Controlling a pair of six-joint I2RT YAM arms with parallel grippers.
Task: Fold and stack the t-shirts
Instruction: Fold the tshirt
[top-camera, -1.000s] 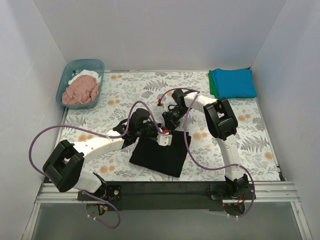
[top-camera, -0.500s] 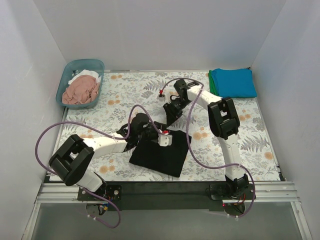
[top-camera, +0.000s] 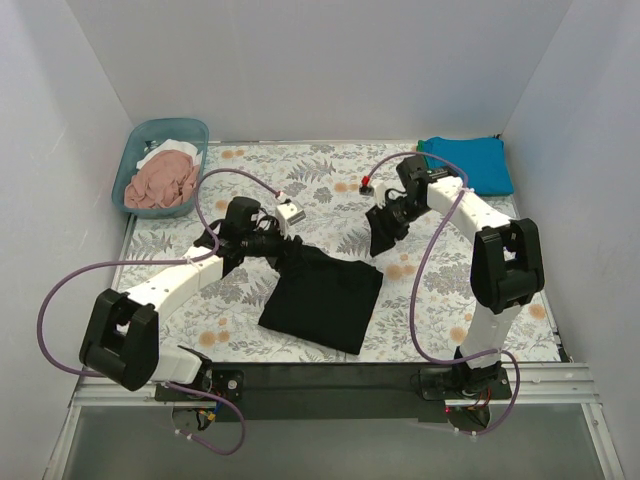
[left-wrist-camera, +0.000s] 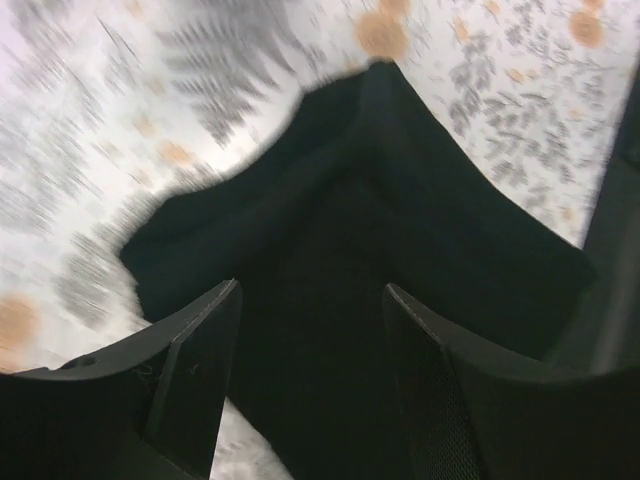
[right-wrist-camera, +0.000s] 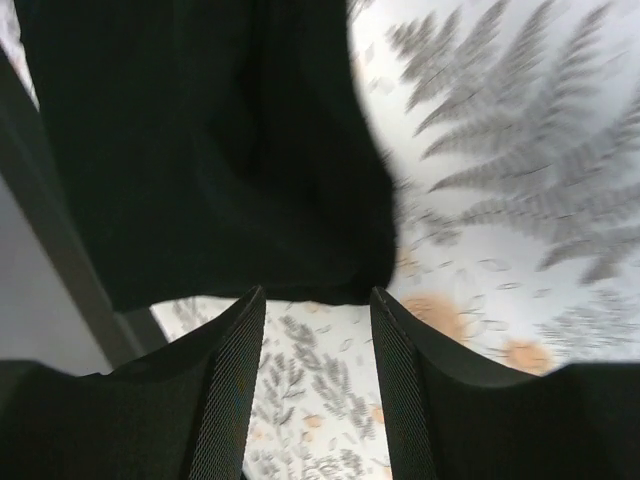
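A black t-shirt (top-camera: 325, 300) lies folded on the floral table cloth at the middle front. My left gripper (top-camera: 290, 248) hovers at its far left corner, open; in the left wrist view its spread fingers (left-wrist-camera: 200, 350) frame the black t-shirt (left-wrist-camera: 400, 200) below, gripping nothing. Open as well, my right gripper (top-camera: 379, 243) stands just past the far right corner, over bare floral cloth, with the black t-shirt's (right-wrist-camera: 200, 150) edge ahead of the fingertips (right-wrist-camera: 400, 340). A folded teal-blue t-shirt (top-camera: 468, 167) rests on a green one (top-camera: 424, 172) at the back right.
A teal plastic tub (top-camera: 128, 165) at the back left holds a crumpled dusty pink t-shirt (top-camera: 163, 183) and a white one (top-camera: 172, 148). White walls close in the table on three sides. Purple cables loop off both arms.
Both grippers have opened and let go of the black t-shirt's far edge. The left one pulled back to the left, the right one swung away to the right.
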